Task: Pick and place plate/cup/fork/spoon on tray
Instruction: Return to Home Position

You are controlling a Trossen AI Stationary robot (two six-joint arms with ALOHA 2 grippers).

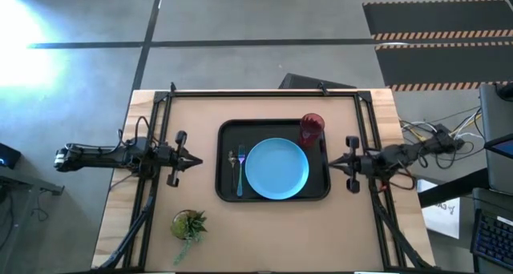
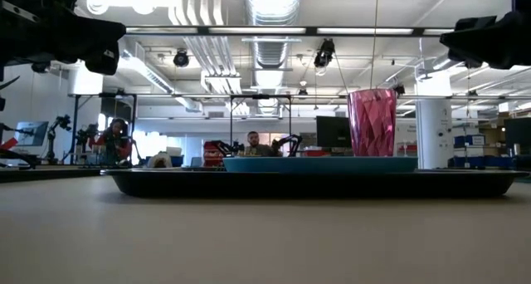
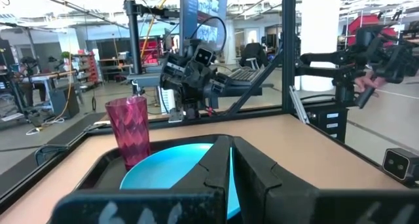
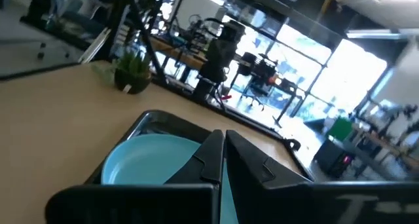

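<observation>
The black tray (image 1: 227,131) lies at the table's middle. The light-blue plate (image 1: 276,168) rests flat in it, also in the left wrist view (image 3: 163,168) and right wrist view (image 4: 144,157). The dark-red cup (image 1: 311,128) stands upright at the tray's far right corner, also in the low view (image 2: 372,122). The blue-handled fork (image 1: 240,174) lies left of the plate, with the dark spoon (image 1: 232,160) beside it. My left gripper (image 1: 197,161) is shut and empty left of the tray. My right gripper (image 1: 330,163) is shut and empty at the tray's right edge.
A small green potted plant (image 1: 188,225) stands near the table's front left, also in the right wrist view (image 4: 131,73). Black frame rails (image 1: 264,93) run along the table's far edge and sides. People sit in the room beyond the table (image 2: 253,140).
</observation>
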